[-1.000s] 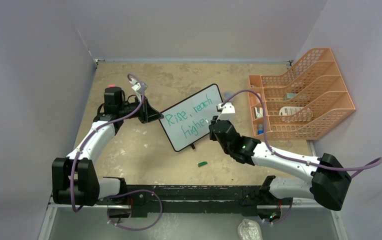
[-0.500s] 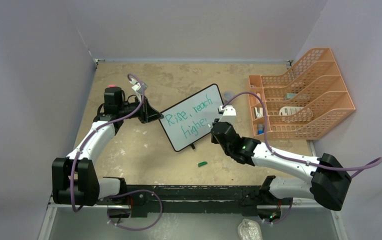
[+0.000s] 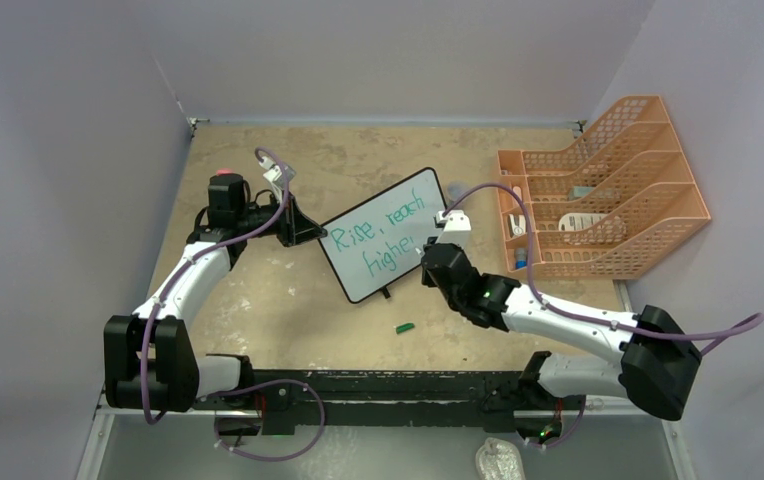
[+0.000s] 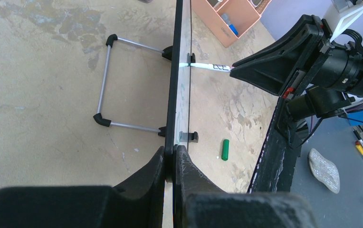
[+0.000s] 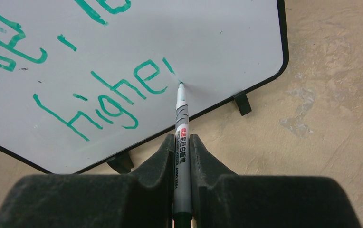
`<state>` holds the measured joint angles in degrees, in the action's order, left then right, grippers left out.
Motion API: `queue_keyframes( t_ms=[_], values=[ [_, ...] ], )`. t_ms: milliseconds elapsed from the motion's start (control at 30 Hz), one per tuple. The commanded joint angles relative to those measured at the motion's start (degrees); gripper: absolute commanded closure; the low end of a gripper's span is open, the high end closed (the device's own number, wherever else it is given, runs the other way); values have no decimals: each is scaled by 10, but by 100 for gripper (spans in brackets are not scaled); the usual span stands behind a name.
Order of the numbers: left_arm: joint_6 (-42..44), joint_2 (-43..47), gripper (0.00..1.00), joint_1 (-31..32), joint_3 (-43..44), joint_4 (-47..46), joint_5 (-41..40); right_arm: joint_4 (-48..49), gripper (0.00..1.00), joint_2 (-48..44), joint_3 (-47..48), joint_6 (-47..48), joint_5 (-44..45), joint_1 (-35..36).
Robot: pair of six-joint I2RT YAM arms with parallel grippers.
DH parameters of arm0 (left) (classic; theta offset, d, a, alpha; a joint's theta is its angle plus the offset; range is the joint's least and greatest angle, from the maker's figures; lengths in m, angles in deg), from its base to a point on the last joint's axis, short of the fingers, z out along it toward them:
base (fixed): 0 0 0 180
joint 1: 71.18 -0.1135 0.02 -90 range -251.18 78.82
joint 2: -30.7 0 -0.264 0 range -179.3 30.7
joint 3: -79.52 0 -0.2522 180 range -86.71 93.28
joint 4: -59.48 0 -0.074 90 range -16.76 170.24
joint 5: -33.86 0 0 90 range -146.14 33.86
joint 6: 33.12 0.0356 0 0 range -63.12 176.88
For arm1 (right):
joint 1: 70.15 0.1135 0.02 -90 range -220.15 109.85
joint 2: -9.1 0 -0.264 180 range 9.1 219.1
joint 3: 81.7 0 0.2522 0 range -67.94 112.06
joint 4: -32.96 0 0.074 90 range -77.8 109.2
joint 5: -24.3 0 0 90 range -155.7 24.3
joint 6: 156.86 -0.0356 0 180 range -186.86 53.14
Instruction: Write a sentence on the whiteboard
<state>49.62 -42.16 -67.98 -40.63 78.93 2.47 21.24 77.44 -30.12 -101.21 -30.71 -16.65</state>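
Sentence [image 5: 104, 101] cropped; marker [image 5: 182, 124] tail hidden in right pincer [image 5: 183, 138]

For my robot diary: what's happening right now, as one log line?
left tool: shut on whiteboard edge | right tool: shut on marker | marker tip: on whiteboard after "highe" | sentence: unfinished

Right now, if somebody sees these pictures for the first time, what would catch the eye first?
Most striking is the whiteboard standing at the middle of the table, with a green sentence written on it. The left end effector clamps its edge, while the right end effector holds a marker with its tip at the end of the second line. An orange tiered tray stands at the right.
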Motion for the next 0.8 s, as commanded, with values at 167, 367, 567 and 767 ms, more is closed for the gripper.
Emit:
queue_keyframes(
  t_ms=[167, 367, 567, 767],
  values=[
    [23, -6, 100, 6, 12, 10, -9, 39, 100, 12, 43, 24, 16, -4],
    [23, -6, 100, 6, 12, 10, -9, 42, 100, 13, 50, 30, 17, -5],
    [23, -5, 100, 6, 12, 11, -9, 43, 100, 10, 51, 33, 22, -7],
    [23, -4, 100, 6, 12, 11, -9, 46, 100, 9, 52, 36, 27, -11]
  ],
)
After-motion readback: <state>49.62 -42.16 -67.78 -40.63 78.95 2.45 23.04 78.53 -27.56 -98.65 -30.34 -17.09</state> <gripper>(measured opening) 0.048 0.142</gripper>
